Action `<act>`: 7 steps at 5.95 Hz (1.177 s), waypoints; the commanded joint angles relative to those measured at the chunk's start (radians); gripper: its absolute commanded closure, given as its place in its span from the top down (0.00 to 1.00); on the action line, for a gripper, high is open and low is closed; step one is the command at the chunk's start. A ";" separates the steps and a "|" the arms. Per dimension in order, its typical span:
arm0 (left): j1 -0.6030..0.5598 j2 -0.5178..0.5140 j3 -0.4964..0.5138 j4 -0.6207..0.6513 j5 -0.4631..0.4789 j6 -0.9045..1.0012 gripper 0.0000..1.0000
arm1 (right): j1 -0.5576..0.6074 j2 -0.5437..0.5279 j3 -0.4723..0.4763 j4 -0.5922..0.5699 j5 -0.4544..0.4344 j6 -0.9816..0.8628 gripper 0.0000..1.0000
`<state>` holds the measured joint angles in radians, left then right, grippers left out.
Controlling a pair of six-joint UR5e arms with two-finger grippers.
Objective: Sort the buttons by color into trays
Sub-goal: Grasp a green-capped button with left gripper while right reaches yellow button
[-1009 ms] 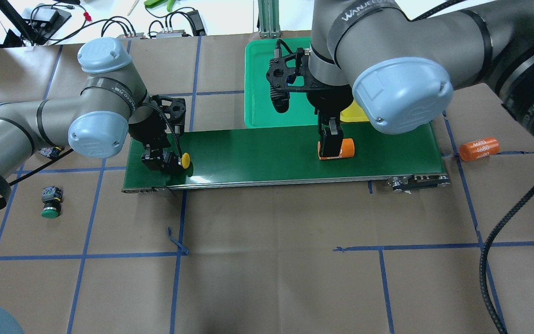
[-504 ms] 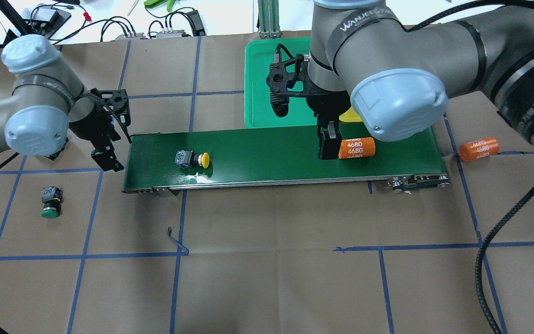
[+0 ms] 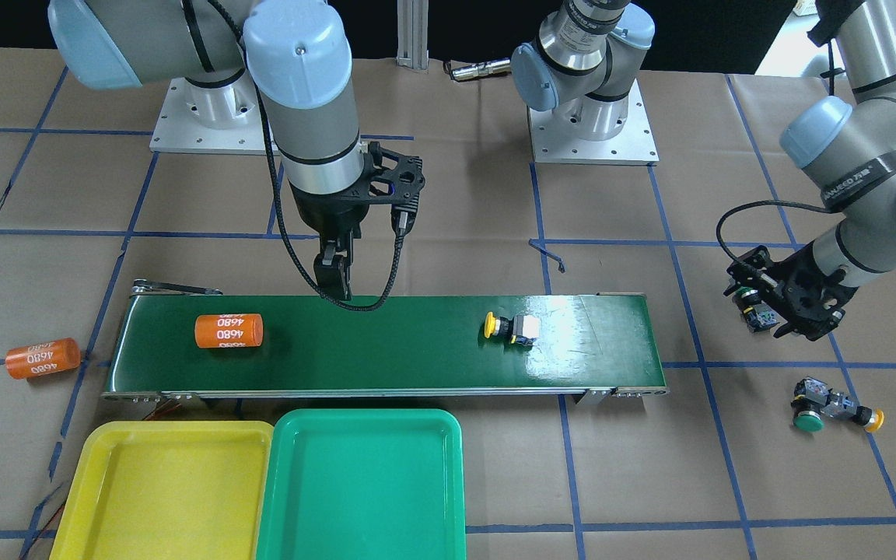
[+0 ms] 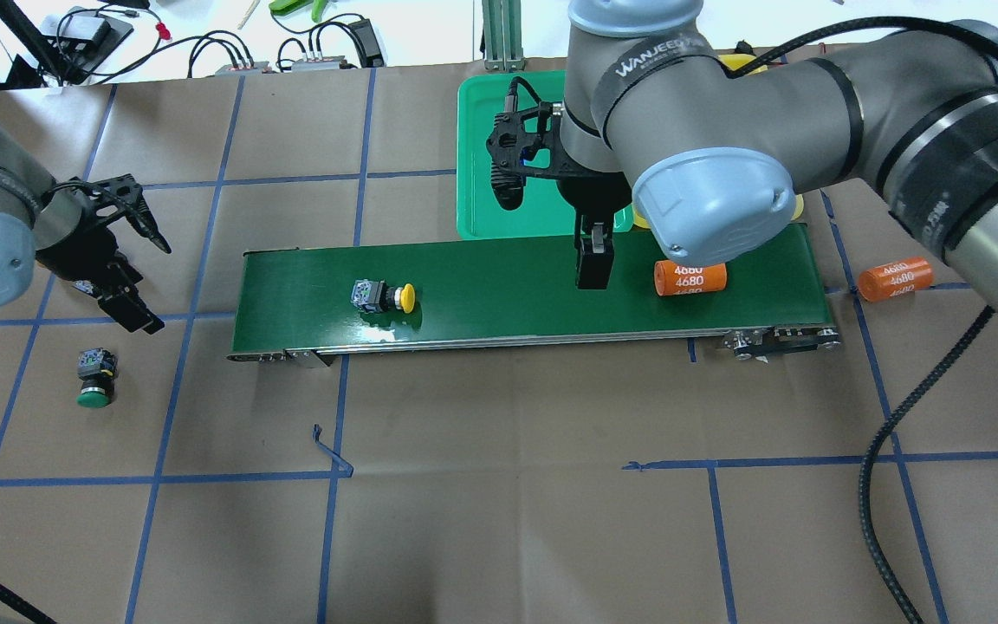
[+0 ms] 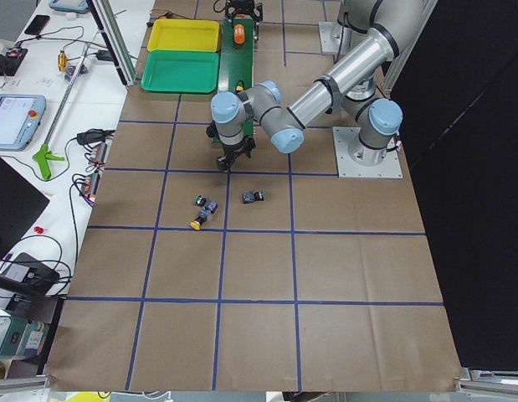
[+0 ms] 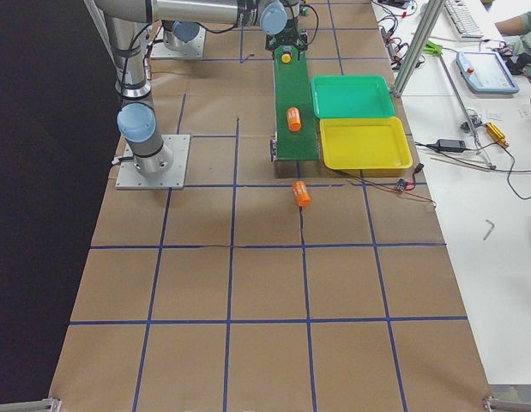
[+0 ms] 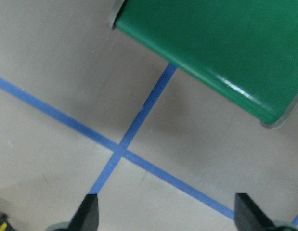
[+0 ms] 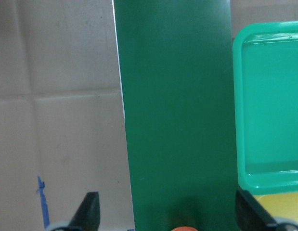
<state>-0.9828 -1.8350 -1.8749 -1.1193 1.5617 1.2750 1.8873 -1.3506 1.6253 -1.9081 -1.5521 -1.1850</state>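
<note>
— Buttons, how many?
— 4. 1 yellow button point(image 3: 506, 327) lies on the belt point(image 3: 386, 358). 3 lie on the table point(image 3: 650, 482): a green button point(image 3: 809, 412) and a 2nd yellow button point(image 3: 856, 412) close together, a 4th button point(image 3: 759, 315) by the left gripper point(image 7: 168, 216).
— Fingers?
— Spread wide on both, gripping nothing. The right gripper point(image 8: 168, 216) hangs over the belt.
— Trays?
— 2: yellow tray point(image 3: 98, 467) beside green tray point(image 3: 362, 482). An orange can point(image 3: 229, 330) on the belt, a 2nd orange can point(image 3: 42, 358) off it.

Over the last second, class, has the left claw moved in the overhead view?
Yes. The left claw has gone leftward off the conveyor belt, leaving the yellow button there, and now sits beyond its left end.
</note>
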 commanded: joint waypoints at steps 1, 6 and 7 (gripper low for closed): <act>0.094 -0.024 -0.048 0.072 0.001 -0.237 0.99 | 0.032 0.040 -0.001 -0.042 0.001 0.028 1.00; 0.107 -0.092 -0.112 0.191 0.018 -0.361 0.41 | 0.138 0.224 -0.007 -0.224 -0.002 0.136 1.00; 0.105 -0.093 -0.098 0.181 0.023 -0.355 0.08 | 0.128 0.229 -0.004 -0.220 -0.016 0.113 1.00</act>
<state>-0.8763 -1.9268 -1.9824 -0.9311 1.5808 0.9171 2.0210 -1.1318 1.6177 -2.1298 -1.5578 -1.0538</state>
